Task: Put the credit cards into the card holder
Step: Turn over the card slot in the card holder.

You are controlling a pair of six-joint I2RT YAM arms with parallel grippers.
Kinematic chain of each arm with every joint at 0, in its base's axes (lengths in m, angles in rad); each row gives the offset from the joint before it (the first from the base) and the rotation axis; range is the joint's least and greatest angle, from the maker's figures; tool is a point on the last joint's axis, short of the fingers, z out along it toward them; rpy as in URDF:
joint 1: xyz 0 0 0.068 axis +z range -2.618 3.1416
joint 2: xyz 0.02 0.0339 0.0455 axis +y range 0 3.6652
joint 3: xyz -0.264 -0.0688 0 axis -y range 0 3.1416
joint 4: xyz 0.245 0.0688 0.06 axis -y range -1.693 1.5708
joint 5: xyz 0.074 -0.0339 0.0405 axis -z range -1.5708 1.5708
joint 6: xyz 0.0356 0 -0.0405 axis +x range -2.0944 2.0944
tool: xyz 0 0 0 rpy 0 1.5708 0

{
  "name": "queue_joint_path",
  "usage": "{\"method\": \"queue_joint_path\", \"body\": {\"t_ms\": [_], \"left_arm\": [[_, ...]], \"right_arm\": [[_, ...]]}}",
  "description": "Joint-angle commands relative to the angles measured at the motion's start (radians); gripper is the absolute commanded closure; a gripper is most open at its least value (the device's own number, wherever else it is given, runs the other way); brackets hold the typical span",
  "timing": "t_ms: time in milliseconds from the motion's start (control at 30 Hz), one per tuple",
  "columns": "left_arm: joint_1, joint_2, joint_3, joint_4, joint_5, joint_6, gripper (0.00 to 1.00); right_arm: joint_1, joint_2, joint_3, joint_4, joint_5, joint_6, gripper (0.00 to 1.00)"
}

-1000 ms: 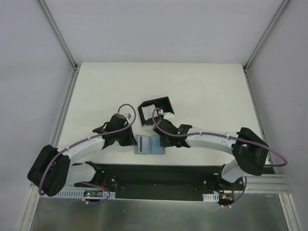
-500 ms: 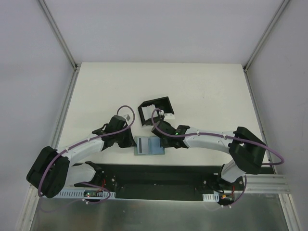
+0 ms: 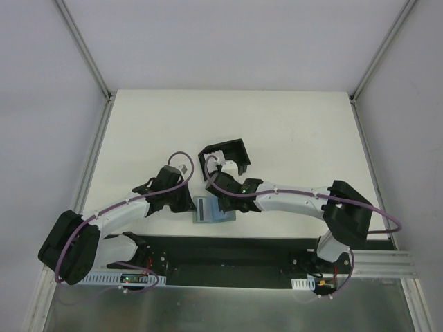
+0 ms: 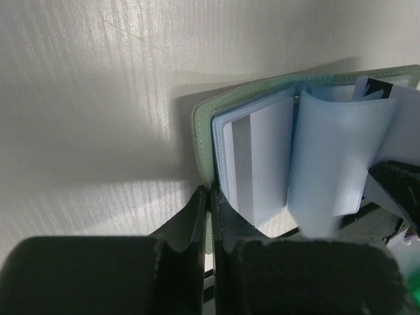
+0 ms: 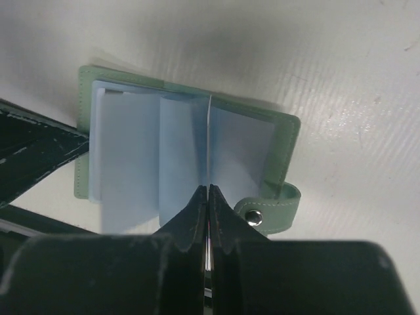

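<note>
Pinching the left edge of the grey-green case point(image 4: 201, 141), the left fingers point(image 4: 211, 205) are pressed together on its cover. The case lies open on the white counter point(image 3: 291, 131), between the 2 wrists and near the counter's front edge. A whitish-grey card point(image 4: 252, 157) with a dark stripe sits in a clear sleeve against the case's left cover, and curled sleeves point(image 4: 328, 164) of pale blue stand up beside it. The right fingers point(image 5: 200, 207) are also pressed together, gripping 1 pale-blue leaf point(image 5: 209, 141) that rises upright from the middle of the case. It is seen edge-on, so I cannot tell whether it is a card or a sleeve. The snap strap point(image 5: 262, 213) with its metal dot lies just right of those fingers. The black open box point(image 3: 235, 146) stands just beyond the case, partly behind the right wrist.
</note>
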Motion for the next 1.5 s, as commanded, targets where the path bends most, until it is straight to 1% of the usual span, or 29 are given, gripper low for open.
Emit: {"method": "queue_joint_path", "body": {"t_ms": [0, 233, 433, 500, 567, 633, 700, 767, 800, 900, 1033, 1167, 1233, 1267, 1433, 1467], "left_arm": [[0.010, -0.001, -0.002, 0.006, -0.005, -0.008, 1.00], [0.010, 0.010, -0.015, 0.021, -0.007, -0.011, 1.00], [0.010, 0.006, -0.024, 0.025, -0.011, -0.011, 1.00], [0.010, 0.001, -0.025, 0.023, -0.013, -0.012, 1.00], [0.010, 0.001, -0.029, 0.023, -0.016, -0.012, 1.00], [0.010, 0.004, -0.027, 0.023, -0.016, -0.012, 1.00], [0.010, 0.009, -0.027, 0.023, -0.016, -0.012, 1.00], [0.010, 0.015, -0.024, 0.023, -0.017, -0.011, 1.00], [0.010, 0.019, -0.022, 0.023, -0.019, -0.009, 1.00], [0.010, 0.022, -0.018, 0.023, -0.016, -0.008, 1.00], [0.010, 0.015, -0.021, 0.023, -0.017, -0.009, 1.00], [0.010, 0.015, -0.025, 0.023, -0.022, -0.011, 1.00], [0.009, 0.015, -0.032, 0.023, -0.029, -0.014, 1.00], [0.010, 0.016, -0.035, 0.023, -0.031, -0.012, 1.00], [0.010, 0.032, -0.051, 0.025, -0.060, -0.012, 1.00], [0.010, 0.038, -0.053, 0.025, -0.060, -0.012, 1.00]], "right_arm": [[0.012, 0.020, 0.045, 0.031, -0.055, -0.039, 1.00], [0.007, 0.053, 0.068, 0.131, -0.170, -0.077, 1.00], [-0.011, 0.025, 0.034, 0.114, -0.134, -0.054, 1.00], [-0.030, -0.016, -0.022, 0.175, -0.153, -0.043, 1.00], [-0.053, -0.056, -0.079, 0.254, -0.210, -0.040, 1.00], [-0.062, -0.094, -0.113, 0.309, -0.232, -0.042, 1.00], [-0.079, -0.111, -0.124, 0.359, -0.305, -0.062, 1.00], [-0.088, -0.102, -0.125, 0.395, -0.345, -0.054, 1.00], [-0.091, -0.086, -0.125, 0.425, -0.400, -0.049, 1.00], [-0.091, -0.033, -0.105, 0.453, -0.485, -0.037, 1.00], [-0.093, -0.021, -0.107, 0.459, -0.473, -0.016, 1.00], [-0.097, -0.078, -0.145, 0.441, -0.378, -0.013, 1.00], [-0.103, -0.113, -0.174, 0.453, -0.361, -0.006, 1.00], [-0.108, -0.127, -0.196, 0.479, -0.329, 0.004, 1.00], [-0.123, -0.185, -0.315, 0.638, -0.345, 0.046, 1.00], [-0.125, -0.199, -0.328, 0.671, -0.386, 0.049, 1.00]]}}
